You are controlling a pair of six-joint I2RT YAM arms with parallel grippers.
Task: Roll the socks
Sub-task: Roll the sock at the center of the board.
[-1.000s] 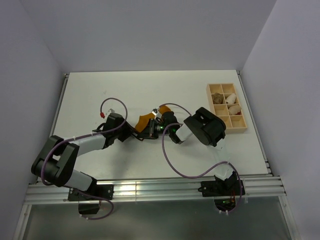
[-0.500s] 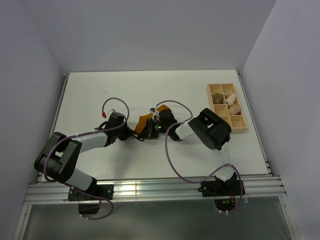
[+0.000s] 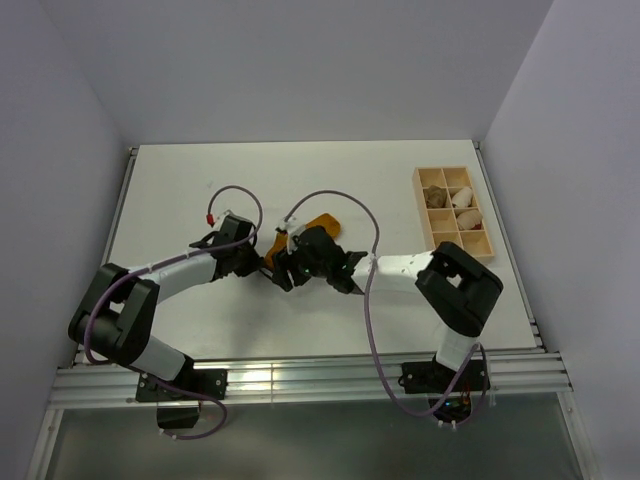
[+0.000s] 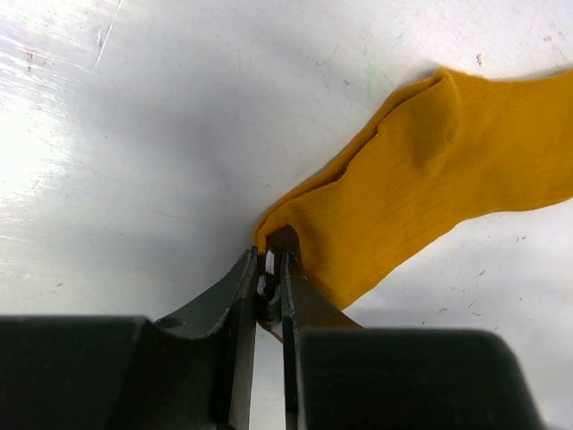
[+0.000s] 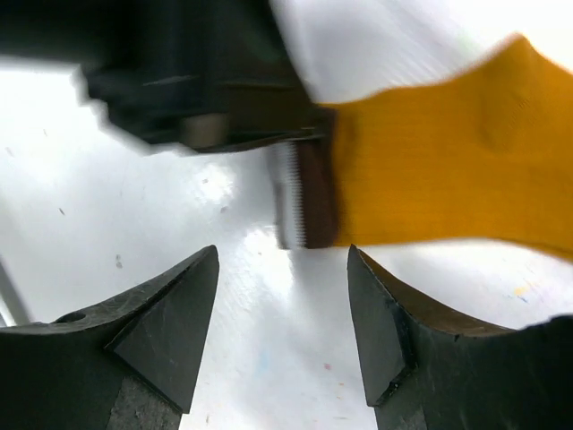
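Looking down from the overhead camera, you see the mustard sock (image 3: 318, 224) lying on the white bench (image 3: 200, 190) near its middle. Its long axis slants from near-left to far-right, the cuff end toward your left arm and the foot end pointing away to the far right. The left pincer (image 3: 262, 266) and the right pincer (image 3: 284, 272) meet at that near-left end. A wooden tray (image 3: 443, 169) sits well apart on the bench's far right side.

From the left wrist, your left pincer (image 4: 271, 269) is clenched on the striped cuff (image 4: 283, 242), the jaws nearly together with white and brown fabric pinched between them. The sock (image 4: 421, 188) runs flat on the bench from the fingertips up and out to the right edge, heel bulge uppermost.

From the right wrist, your right pincer (image 5: 282, 269) is released, jaws spread wide and grasping nothing. The cuff (image 5: 304, 197) lies just beyond the gap, and the sock (image 5: 448, 170) stretches rightward. The left pincer (image 5: 197, 90) holds the cuff's far corner.
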